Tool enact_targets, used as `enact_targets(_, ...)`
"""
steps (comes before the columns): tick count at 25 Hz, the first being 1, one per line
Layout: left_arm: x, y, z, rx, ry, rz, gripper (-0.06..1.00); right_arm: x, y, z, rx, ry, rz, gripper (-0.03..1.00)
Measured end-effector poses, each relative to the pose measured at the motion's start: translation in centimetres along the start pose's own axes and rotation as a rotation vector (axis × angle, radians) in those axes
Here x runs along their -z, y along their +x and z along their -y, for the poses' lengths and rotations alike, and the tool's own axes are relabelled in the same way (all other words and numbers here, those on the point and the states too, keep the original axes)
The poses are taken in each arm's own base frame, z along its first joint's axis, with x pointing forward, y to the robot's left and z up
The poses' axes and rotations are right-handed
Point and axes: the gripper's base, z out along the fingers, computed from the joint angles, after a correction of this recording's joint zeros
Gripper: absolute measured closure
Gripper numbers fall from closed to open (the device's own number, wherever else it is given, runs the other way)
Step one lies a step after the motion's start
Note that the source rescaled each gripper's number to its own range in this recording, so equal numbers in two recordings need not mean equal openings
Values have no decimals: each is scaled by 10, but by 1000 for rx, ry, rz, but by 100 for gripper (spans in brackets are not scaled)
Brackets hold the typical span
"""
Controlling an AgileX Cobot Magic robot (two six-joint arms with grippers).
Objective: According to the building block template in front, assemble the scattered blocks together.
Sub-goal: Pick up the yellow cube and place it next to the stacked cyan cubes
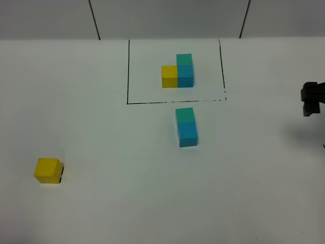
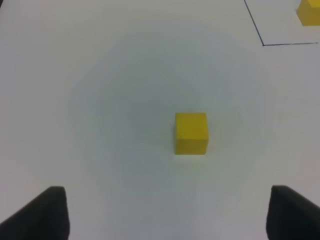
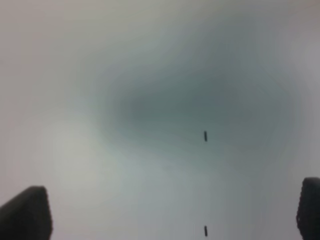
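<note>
Pincers: left pincer [image 2: 167, 200] and right pincer [image 3: 170, 205] wide, empty.
Risk: yellow block [image 2: 191, 132], 8 o'clock of teal-blue pair [image 1: 187, 127], could twist if gripped off-centre.

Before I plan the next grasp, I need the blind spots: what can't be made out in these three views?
- Left gripper: in the left wrist view only two fingertips show, cut by the frame edge; it is absent from the exterior high view.
- Right gripper: the right wrist view is blurred, showing only fingertips and no block; the exterior high view cuts it at the right edge.
- Building block template: in the left wrist view only a yellow corner and the frame line show; the rest is cut off.
</note>
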Motion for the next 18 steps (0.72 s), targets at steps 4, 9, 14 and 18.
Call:
enact_targets(4,0,0,0,0,0,0,10,15,23,8,-14,-7,10,-3)
enact_targets(9,0,0,0,0,0,0,10,41,57,12,-48,-51,39,-3)
enact_targets(14,0,0,0,0,0,0,10,82,111,17,-29,-81,119,-3)
enact_targets(18,0,0,0,0,0,0,10,105,157,28,-39,-94,194,-3)
